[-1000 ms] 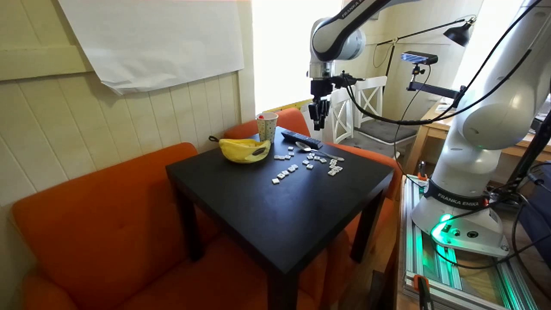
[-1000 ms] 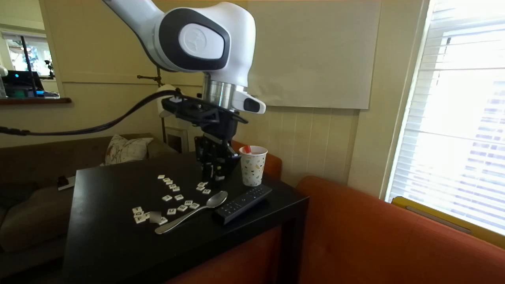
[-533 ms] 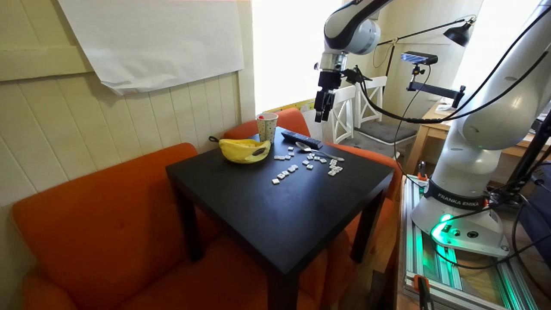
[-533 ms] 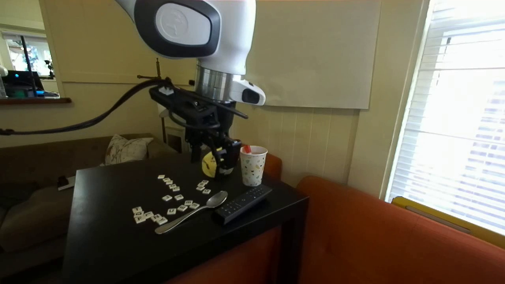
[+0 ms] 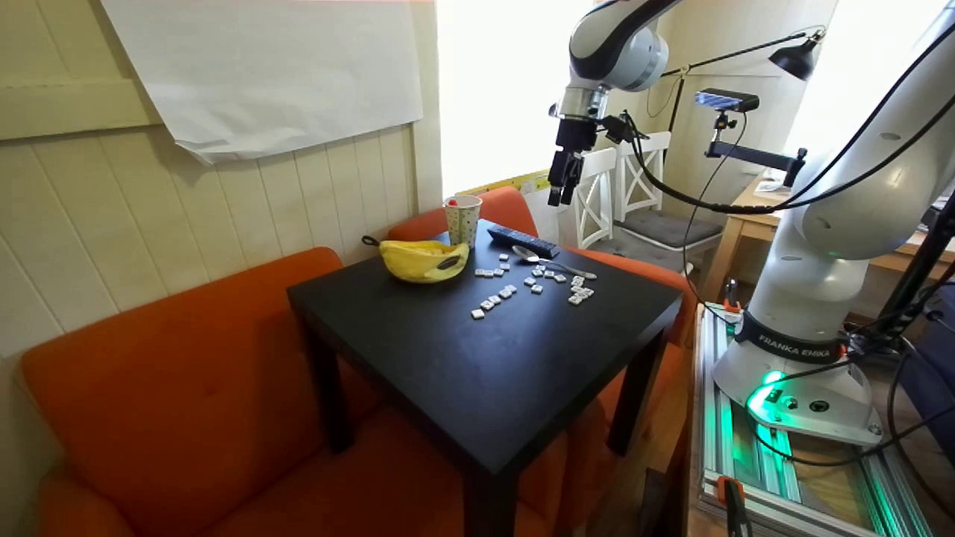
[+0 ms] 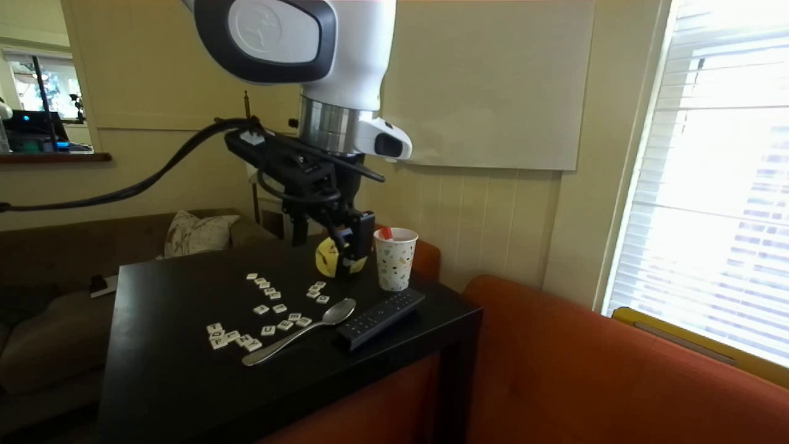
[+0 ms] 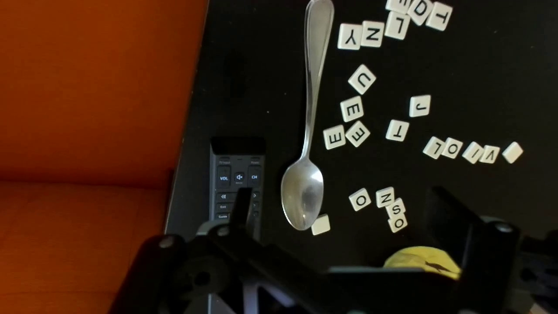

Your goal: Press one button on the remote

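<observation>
The speckled white paper cup (image 6: 396, 265) holds a red item (image 6: 386, 233). We see the black two-fingered gripper (image 7: 341, 192), its fingers wide apart, hanging above and apart from the slim black oblong remote (image 7: 231, 185), which lies on the black table (image 5: 462, 365), partly hidden by one finger in the wrist view. We count one remote, one silvery metal spoon (image 7: 302, 192), one yellow banana-shaped object (image 5: 421, 262) and twenty-two square white tiles (image 7: 362, 79).

The glossy white arm (image 5: 858, 224) has a black band (image 5: 794, 345) lettered FRANKA EMIKA, a silver metal collar (image 6: 330, 126), black cables (image 5: 735, 209) and a black two-fingered gripper (image 7: 341, 192).
</observation>
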